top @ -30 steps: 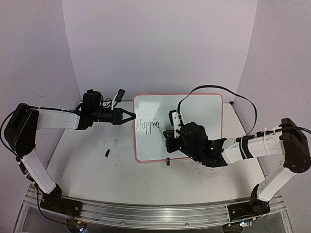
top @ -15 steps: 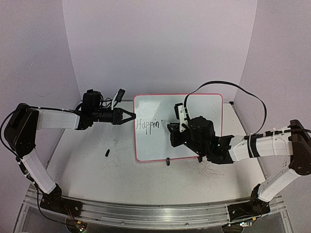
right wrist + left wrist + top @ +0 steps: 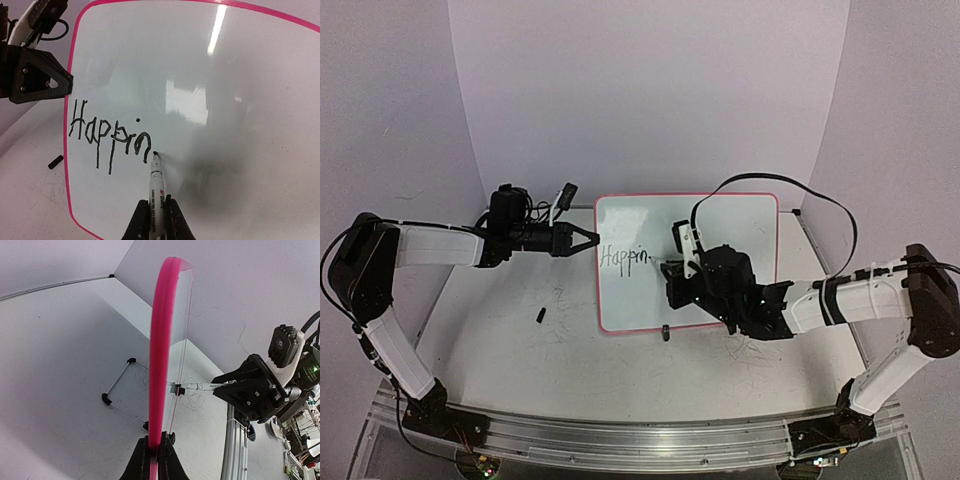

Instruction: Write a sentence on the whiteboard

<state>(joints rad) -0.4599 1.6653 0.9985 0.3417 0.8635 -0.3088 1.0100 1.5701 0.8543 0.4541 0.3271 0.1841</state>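
– Two arms at work: left gripper (image 3: 588, 240) clamped on the left rim of the whiteboard (image 3: 740, 220), which stands upright on the table (image 3: 500, 350).
– Right gripper (image 3: 154, 214) clenched on a marker (image 3: 156, 187), its tip touching the board just past the sentence (image 3: 107, 135), reading "Happin"

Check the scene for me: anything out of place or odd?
One thing: a small black piece, perhaps a pen cap, lies loose on the table left of the whiteboard. Faint grey scribbles mark the table too.
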